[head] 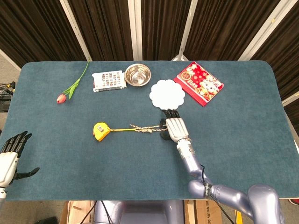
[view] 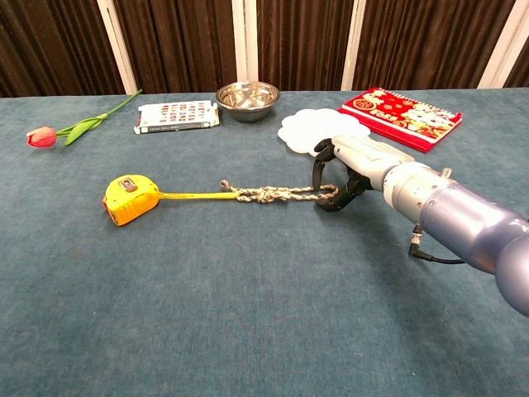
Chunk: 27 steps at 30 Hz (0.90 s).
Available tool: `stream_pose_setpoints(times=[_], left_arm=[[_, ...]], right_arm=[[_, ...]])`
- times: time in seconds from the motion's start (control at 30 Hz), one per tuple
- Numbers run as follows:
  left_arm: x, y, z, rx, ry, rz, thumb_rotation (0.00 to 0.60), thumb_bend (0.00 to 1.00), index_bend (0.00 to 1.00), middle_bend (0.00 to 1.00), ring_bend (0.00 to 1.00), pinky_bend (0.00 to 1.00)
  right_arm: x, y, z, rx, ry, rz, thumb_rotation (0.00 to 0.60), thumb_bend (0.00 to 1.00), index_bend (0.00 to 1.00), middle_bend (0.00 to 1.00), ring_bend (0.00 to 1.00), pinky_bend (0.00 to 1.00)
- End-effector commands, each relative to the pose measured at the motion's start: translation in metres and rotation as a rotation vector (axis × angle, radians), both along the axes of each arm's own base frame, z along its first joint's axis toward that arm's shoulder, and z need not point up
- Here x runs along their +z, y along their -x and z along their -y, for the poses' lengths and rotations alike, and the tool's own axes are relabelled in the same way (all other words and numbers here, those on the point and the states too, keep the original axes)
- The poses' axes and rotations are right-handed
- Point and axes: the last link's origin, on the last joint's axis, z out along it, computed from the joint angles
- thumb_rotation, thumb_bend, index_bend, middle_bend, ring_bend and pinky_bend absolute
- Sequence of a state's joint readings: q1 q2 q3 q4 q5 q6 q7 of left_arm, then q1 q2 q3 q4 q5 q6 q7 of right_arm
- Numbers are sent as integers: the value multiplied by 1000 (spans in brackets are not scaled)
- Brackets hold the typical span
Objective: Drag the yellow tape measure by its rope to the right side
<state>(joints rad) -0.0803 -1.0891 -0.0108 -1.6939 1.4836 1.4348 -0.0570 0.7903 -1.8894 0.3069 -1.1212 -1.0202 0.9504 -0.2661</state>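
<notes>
head view is showing the table (head: pixel 243 140) spreading wide, and the right hand (head: pixel 174 129) is sitting mid-table, just below the white doily (head: pixel 167 93). its fingers are curling down around the free end of the rope (head: pixel 147 128), though whether they are actually pinching it, i cannot tell from either view. the left hand (head: pixel 10 156) is hanging off the near-left edge, fingers apart, holding nothing. the tape measure (head: pixel 101 130) is lying left of centre, a squat yellow case with its yellow blade paid out to the knotted, braided rope. i'm reckoning the case is hard and fairly heavy, likely dragging on the cloth, while the rope is limp, so the far end by the fingers looks the place to grip.
</notes>
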Motion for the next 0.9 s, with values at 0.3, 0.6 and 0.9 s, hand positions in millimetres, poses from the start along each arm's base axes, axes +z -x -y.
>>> stream_pose_setpoints(times=[0.3,0.6,0.9], left_arm=[[0,1,0,7,0,1,600,0,0,0,0,0],[0,1,0,9,1,0,600,0,0,0,0,0],[0,2,-1,10,1,0,600,0,0,0,0,0]], right_arm=[[-6,5,0,-13,-6,2,600,371,560,138,0,0],[-5,1,-1,-6,-1,19,600,417,609,146,0,0],[3,-7,0,-38,0,95,600,420,610,146,0,0]])
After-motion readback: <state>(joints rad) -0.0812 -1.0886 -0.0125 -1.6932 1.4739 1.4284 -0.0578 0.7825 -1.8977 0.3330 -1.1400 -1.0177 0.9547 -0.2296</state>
